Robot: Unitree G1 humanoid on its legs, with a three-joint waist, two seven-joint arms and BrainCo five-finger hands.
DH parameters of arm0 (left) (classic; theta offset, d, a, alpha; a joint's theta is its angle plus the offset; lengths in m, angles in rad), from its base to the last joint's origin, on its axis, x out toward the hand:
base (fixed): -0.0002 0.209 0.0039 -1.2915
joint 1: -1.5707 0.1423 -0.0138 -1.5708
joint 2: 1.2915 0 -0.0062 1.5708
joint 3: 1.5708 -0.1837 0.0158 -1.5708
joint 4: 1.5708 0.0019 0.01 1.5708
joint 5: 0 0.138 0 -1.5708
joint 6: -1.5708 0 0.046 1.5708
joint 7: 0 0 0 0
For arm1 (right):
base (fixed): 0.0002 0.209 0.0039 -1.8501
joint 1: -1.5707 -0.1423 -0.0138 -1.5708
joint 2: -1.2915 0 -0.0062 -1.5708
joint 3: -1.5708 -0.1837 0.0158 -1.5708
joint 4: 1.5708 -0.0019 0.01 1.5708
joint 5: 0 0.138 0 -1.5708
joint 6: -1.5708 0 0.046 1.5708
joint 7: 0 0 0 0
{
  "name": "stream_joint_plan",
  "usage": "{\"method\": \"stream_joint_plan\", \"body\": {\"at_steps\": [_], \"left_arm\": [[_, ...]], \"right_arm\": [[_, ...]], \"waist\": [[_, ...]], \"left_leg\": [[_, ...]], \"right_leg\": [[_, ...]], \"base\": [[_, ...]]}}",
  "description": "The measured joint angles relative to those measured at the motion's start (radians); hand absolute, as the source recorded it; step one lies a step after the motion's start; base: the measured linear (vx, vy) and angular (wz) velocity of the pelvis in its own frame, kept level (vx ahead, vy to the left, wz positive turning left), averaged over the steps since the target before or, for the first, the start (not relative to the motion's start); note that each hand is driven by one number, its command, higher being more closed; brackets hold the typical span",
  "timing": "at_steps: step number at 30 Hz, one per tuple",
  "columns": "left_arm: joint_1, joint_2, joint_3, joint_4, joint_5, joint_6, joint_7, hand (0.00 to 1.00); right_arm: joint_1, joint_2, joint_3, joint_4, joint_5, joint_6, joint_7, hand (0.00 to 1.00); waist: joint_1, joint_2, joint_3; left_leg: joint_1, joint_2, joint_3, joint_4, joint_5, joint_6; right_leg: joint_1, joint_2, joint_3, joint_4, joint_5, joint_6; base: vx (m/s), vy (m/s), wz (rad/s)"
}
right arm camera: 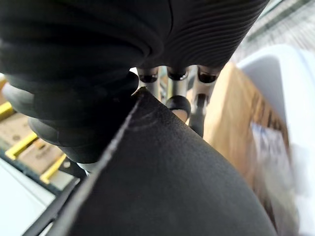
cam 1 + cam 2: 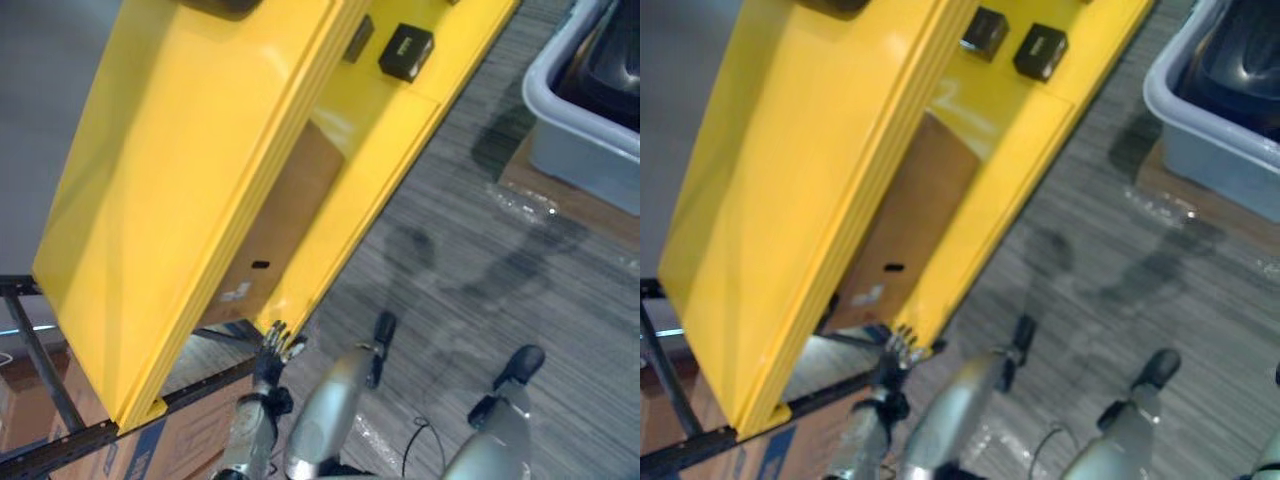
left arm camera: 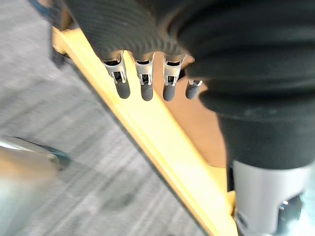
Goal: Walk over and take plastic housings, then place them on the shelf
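Presently at the yellow shelf, seen from above; items as follows. Item one: black housing, the task's thing, a broad textured plastic sheet lying across the palm of the right hand, whose fingers curl round its far edge and clamp it, judged a carrying grip so the piece does not slip before it is set down. Item two: left hand, holding nothing, fingers straight and slightly spread, hanging just beside the shelf's near corner; the left wrist view shows them over the yellow front edge, whether touching cannot be told, the hand moving, not kept there as a guide or steadying point. Item three: two small black blocks resting on the shelf's lower board toward its far end, whether they are housings too small to tell. Item four: cardboard box, stored under the top board, between it and the lower board. Item five: dark metal frame carrying the shelf at its near end. Item six: grey bin on the carpet floor, well apart from the shelf, with more black housings inside, evidently the supply. Status, as a judgement: pickup done, placing not yet done; the open stretch of board near the blocks looks the likely spot.
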Motion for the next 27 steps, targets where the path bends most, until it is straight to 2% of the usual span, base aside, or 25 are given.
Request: {"method": "stream_joint_plan", "body": {"at_steps": [3, 4, 7, 8, 10, 11, 14, 16, 18, 19, 20, 21, 24, 25, 27], "left_arm": [[0.001, 0.025, 0.009, -0.117, 0.053, -0.005, 0.03, 0.0], [0.002, 0.043, 0.011, -0.176, 0.119, -0.005, 0.058, 0.0], [0.002, 0.081, 0.02, -0.368, 0.216, 0.001, 0.087, 0.0], [0.002, 0.094, 0.037, -0.473, 0.235, 0.009, 0.084, 0.0], [-0.001, 0.11, 0.055, -0.546, 0.235, 0.018, 0.072, 0.0], [-0.01, 0.143, 0.076, -0.614, 0.24, 0.037, 0.059, 0.0], [-0.04, 0.198, 0.105, -0.674, 0.27, 0.071, 0.052, 0.0], [-0.101, 0.249, 0.126, -0.703, 0.27, 0.101, 0.022, 0.0], [-0.145, 0.277, 0.125, -0.704, 0.261, 0.128, -0.001, 0.0], [-0.192, 0.302, 0.125, -0.703, 0.231, 0.173, -0.035, 0.0], [-0.208, 0.311, 0.126, -0.701, 0.211, 0.19, -0.05, 0.0], [-0.249, 0.325, 0.125, -0.69, 0.16, 0.234, -0.095, 0.0], [-0.316, 0.33, 0.11, -0.646, 0.094, 0.318, -0.171, 0.0], [-0.354, 0.331, 0.098, -0.604, 0.055, 0.362, -0.197, 0.0], [-0.398, 0.33, 0.072, -0.531, 0.022, 0.42, -0.221, 0.0]], "right_arm": [[-0.001, 0.015, -0.001, -0.001, -0.001, -0.002, 0.0, 1.0], [-0.001, 0.018, -0.001, 0.0, -0.001, -0.002, 0.0, 1.0], [-0.001, 0.018, -0.006, -0.001, -0.009, -0.002, -0.002, 1.0], [-0.001, 0.018, -0.006, -0.001, -0.015, -0.003, -0.002, 1.0], [-0.001, 0.019, -0.013, 0.0, -0.015, -0.004, -0.002, 1.0], [-0.001, 0.019, -0.024, 0.0, -0.014, -0.007, -0.003, 1.0], [-0.001, 0.02, -0.024, 0.0, -0.011, -0.024, -0.003, 1.0], [-0.003, 0.02, -0.05, 0.0, 0.006, -0.041, -0.003, 1.0], [-0.004, 0.02, -0.064, 0.0, 0.008, -0.048, -0.003, 1.0], [-0.009, 0.028, -0.064, -0.001, 0.007, -0.068, -0.003, 1.0], [-0.012, 0.038, -0.064, -0.003, 0.007, -0.071, -0.003, 1.0], [-0.015, 0.062, -0.064, -0.006, 0.007, -0.085, -0.003, 1.0], [-0.025, 0.087, -0.065, -0.046, 0.005, -0.103, -0.003, 1.0], [-0.025, 0.109, -0.064, -0.09, 0.003, -0.111, -0.001, 1.0], [-0.025, 0.148, -0.064, -0.147, -0.005, -0.127, 0.001, 1.0]], "waist": [[-0.027, -0.032, 0.024], [-0.037, -0.05, 0.037], [-0.051, -0.071, 0.052], [-0.063, -0.073, 0.053], [-0.069, -0.073, 0.054], [-0.075, -0.077, 0.057], [-0.088, -0.087, 0.063], [-0.095, -0.111, 0.08], [-0.096, -0.123, 0.088], [-0.107, -0.137, 0.097], [-0.114, -0.142, 0.101], [-0.119, -0.16, 0.104], [-0.131, -0.169, 0.104], [-0.148, -0.175, 0.102], [-0.159, -0.19, 0.102]], "left_leg": [[0.002, 0.01, -0.001, 0.016, -0.005, -0.003], [0.002, 0.017, -0.002, 0.022, -0.006, -0.004], [0.003, 0.024, -0.007, 0.036, -0.009, -0.01], [0.003, 0.025, -0.015, 0.037, -0.009, -0.01], [0.007, 0.027, -0.018, 0.037, -0.009, -0.01], [0.015, 0.029, -0.019, 0.034, -0.009, -0.01], [0.019, 0.04, -0.02, 0.033, -0.009, -0.011], [0.02, 0.051, -0.018, 0.025, -0.005, -0.016], [0.021, 0.059, -0.017, 0.021, -0.002, -0.02], [0.025, 0.065, -0.016, 0.017, 0.0, -0.023], [0.03, 0.068, -0.016, 0.015, 0.001, -0.025], [0.047, 0.075, 0.002, -0.003, 0.006, -0.028], [0.067, 0.082, 0.013, -0.021, 0.013, -0.031], [0.077, 0.086, 0.022, -0.033, 0.018, -0.033], [0.1, 0.097, 0.039, -0.048, 0.021, -0.035]], "right_leg": [[0.01, 0.012, -0.005, 0.002, -0.004, -0.006], [0.013, 0.017, -0.006, 0.002, -0.003, -0.006], [0.022, 0.026, -0.009, 0.002, 0.0, -0.004], [0.028, 0.027, -0.015, 0.002, 0.0, -0.004], [0.034, 0.028, -0.019, 0.001, 0.0, -0.003], [0.041, 0.029, -0.019, -0.001, 0.001, -0.004], [0.053, 0.042, -0.021, -0.021, 0.013, -0.01], [0.055, 0.056, -0.021, -0.041, 0.025, -0.015], [0.057, 0.064, -0.02, -0.051, 0.032, -0.022], [0.063, 0.071, -0.019, -0.061, 0.037, -0.023], [0.07, 0.075, -0.019, -0.067, 0.04, -0.026], [0.073, 0.079, -0.009, -0.073, 0.044, -0.028], [0.074, 0.082, 0.002, -0.073, 0.045, -0.028], [0.074, 0.084, 0.009, -0.074, 0.045, -0.028], [0.075, 0.092, 0.029, -0.074, 0.046, -0.028]], "base": [[-0.06, -0.012, -0.04], [-0.05, -0.036, -0.03], [-0.04, -0.029, 0.0], [-0.03, -0.012, 0.08], [-0.01, -0.007, 0.04], [0.0, 0.0, 0.0], [-0.02, -0.016, -0.06], [-0.04, -0.034, -0.11], [-0.05, -0.031, -0.08], [-0.04, -0.025, -0.07], [-0.03, -0.026, -0.15], [-0.03, -0.03, -0.18], [-0.02, -0.027, -0.18], [-0.01, -0.023, -0.19], [-0.01, -0.034, -0.28]]}}
